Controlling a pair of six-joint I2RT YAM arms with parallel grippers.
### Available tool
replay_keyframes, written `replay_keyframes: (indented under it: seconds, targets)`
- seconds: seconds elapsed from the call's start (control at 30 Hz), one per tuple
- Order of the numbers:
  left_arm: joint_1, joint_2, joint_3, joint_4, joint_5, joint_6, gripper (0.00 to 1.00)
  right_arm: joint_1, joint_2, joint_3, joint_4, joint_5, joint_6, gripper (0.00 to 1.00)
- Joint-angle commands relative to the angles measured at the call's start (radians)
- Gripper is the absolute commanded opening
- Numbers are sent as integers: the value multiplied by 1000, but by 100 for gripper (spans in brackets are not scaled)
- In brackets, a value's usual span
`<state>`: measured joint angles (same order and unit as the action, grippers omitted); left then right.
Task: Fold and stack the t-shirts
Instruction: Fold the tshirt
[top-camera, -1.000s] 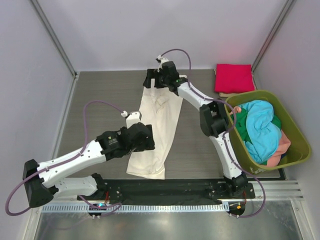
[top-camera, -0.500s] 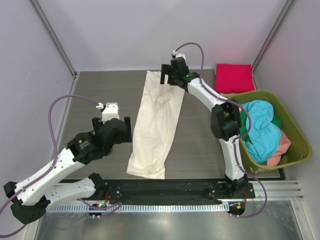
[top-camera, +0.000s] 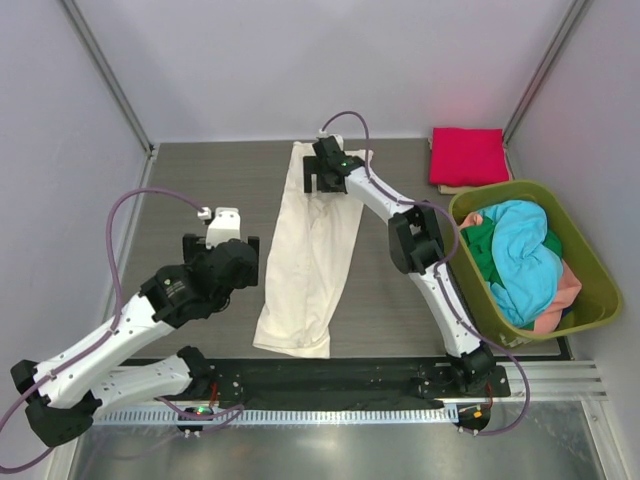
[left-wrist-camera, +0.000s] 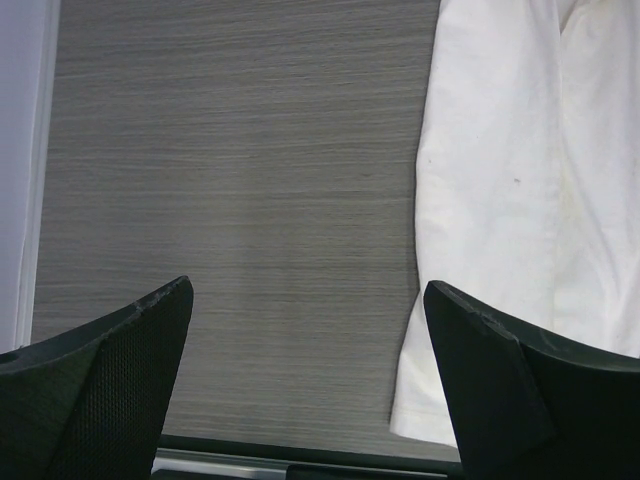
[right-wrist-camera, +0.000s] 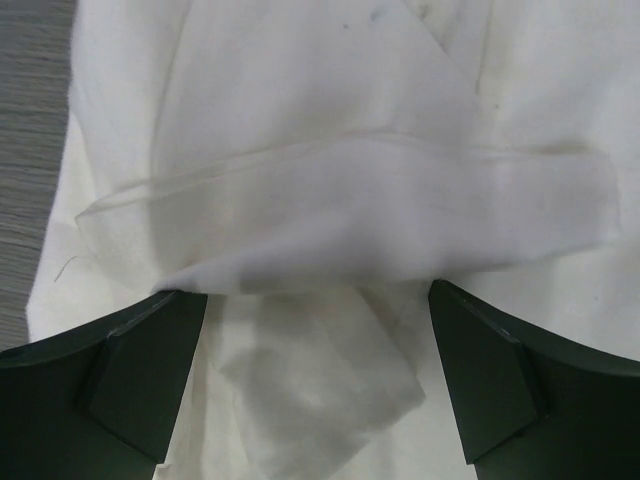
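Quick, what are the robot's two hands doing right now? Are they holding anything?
Left gripper: open, holding nothing, over bare table.
Right gripper: open, above the cream-white trousers, not gripping them.

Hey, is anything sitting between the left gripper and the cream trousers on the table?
Nothing visible does. The left gripper hangs open over bare table just left of the cream trousers, with only tabletop between them.
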<state>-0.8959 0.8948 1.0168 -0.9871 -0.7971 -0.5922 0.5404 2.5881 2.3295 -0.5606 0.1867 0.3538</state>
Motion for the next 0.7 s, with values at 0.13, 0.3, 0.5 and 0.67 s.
replay_keyframes:
  seconds: [0.13, 0.3, 0.5, 0.67]
  targets:
    - [45, 18, 11, 2, -36, 9, 97, 24, 205, 270, 30, -269, -19, 100]
    - [55, 30, 11, 4, -25, 9, 96, 24, 175, 246, 158, -383, -130, 100]
    - [61, 46, 14, -2, -24, 6, 96, 23, 35, 157, 201, -225, -240, 100]
    - [66, 46, 8, 13, 28, 5, 96, 24, -195, 10, 222, -144, -217, 100]
